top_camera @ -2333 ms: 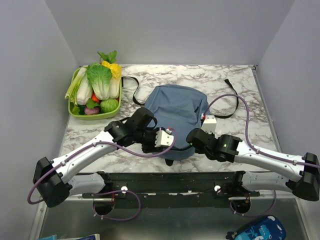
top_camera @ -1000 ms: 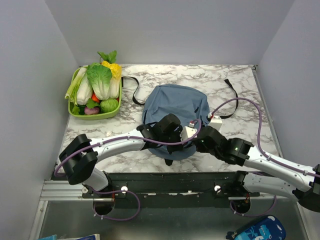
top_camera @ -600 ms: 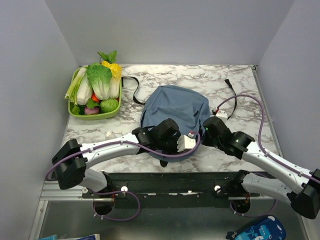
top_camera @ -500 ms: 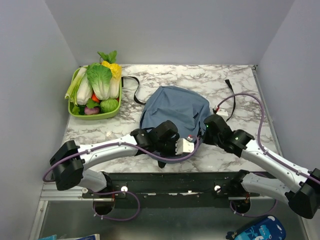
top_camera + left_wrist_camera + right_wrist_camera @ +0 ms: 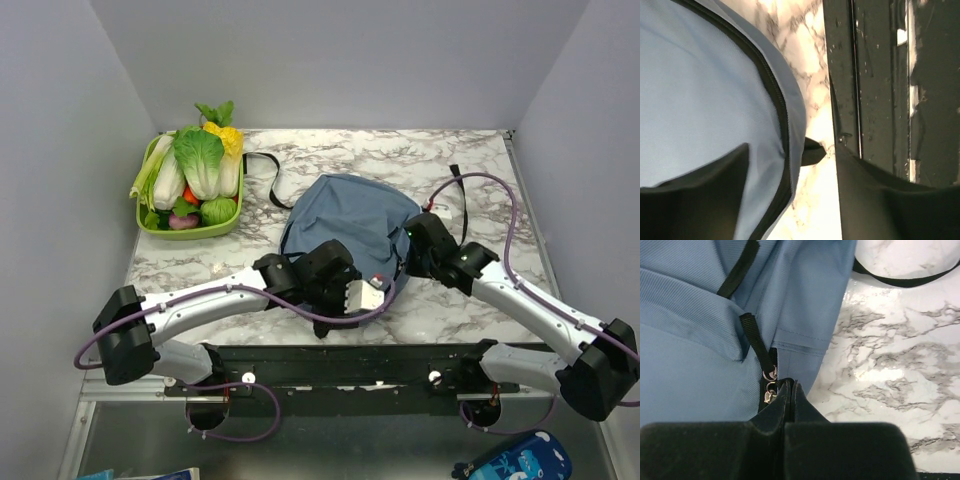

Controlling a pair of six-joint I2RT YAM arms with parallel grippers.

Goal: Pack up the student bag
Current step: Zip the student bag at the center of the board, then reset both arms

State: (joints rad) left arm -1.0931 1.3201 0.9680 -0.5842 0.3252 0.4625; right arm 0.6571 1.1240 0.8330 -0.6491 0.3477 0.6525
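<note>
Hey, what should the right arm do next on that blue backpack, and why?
Probably drag the right tool along the zip track to open the soft dusty-blue fabric backpack. It is shut at the small metal zipper pull, though a firm pinch isn't certain, and the open left tool moves above the bag's edge.

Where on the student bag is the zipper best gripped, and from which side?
Probably the black webbing pull tab on the student bag: it lies loose on the fabric, narrow, ending in a metal ring. Come from above and pinch across its width; the right gripper sits shut just beside it.
</note>
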